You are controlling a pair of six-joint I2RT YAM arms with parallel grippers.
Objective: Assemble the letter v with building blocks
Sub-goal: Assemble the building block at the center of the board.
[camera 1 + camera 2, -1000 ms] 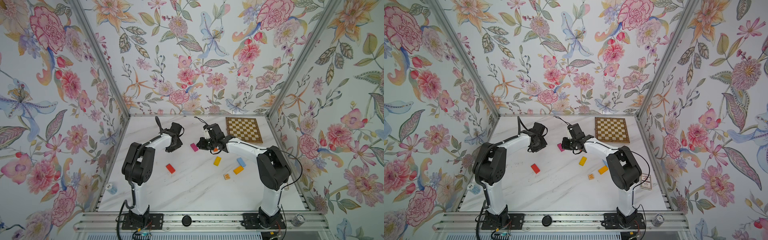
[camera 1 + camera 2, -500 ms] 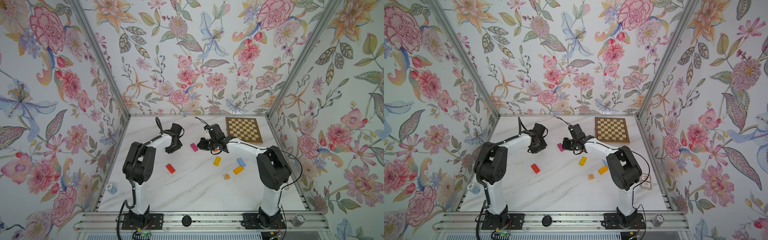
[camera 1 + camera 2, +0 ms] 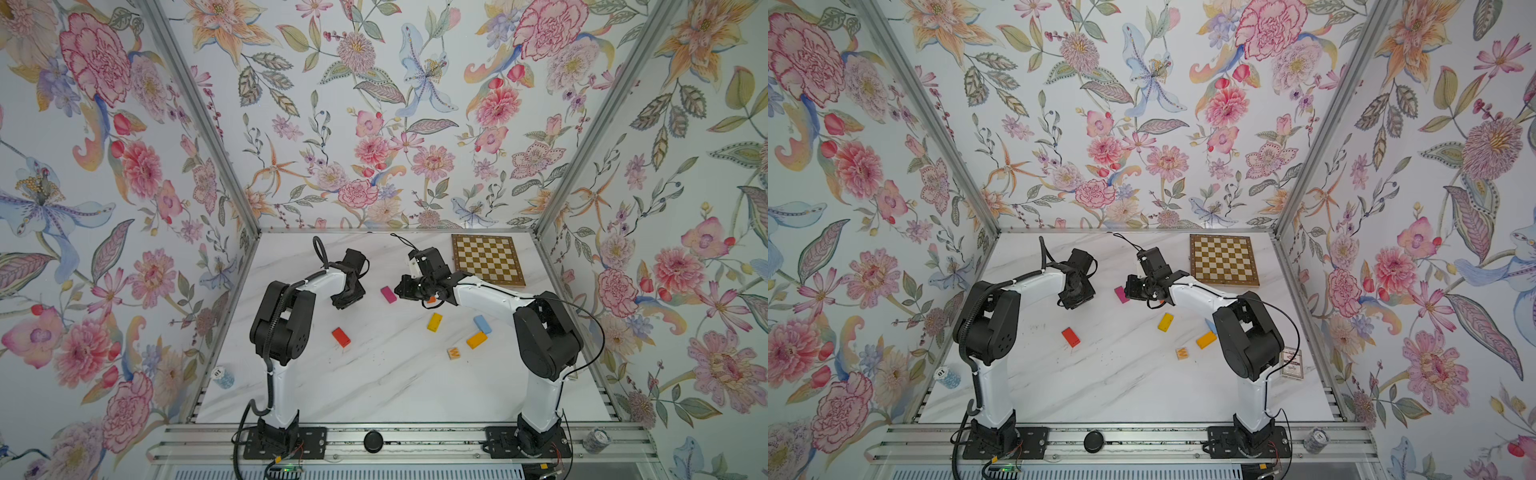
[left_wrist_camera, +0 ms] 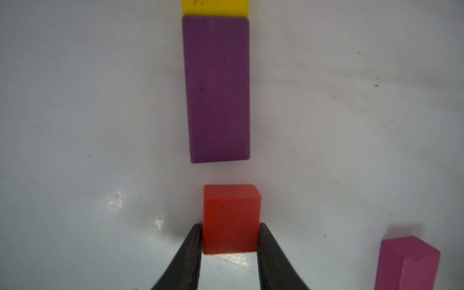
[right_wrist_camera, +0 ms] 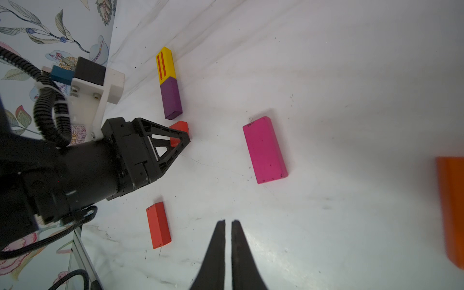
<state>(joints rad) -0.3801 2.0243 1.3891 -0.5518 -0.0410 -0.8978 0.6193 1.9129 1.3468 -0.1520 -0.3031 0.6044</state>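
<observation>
Building blocks, small painted wooden rectangles, lie spread over the white marble tabletop. A yellow block with red stripes and a purple block touch end to end in a straight row. A red wooden block sits in line with the purple one, with a narrow gap between them. The left gripper has a black finger against each side of this block, but I cannot tell whether the fingers press on it or only flank it. A magenta block lies just beside the row, between the two arms.

The right gripper is closed and empty, with its tips nearly touching above bare marble. A second red block lies apart, nearer the front. A plain yellow block, a light blue block, an orange block and a small cube marked W cluster by the right arm. A brown-and-cream chessboard lies in the far right corner.
</observation>
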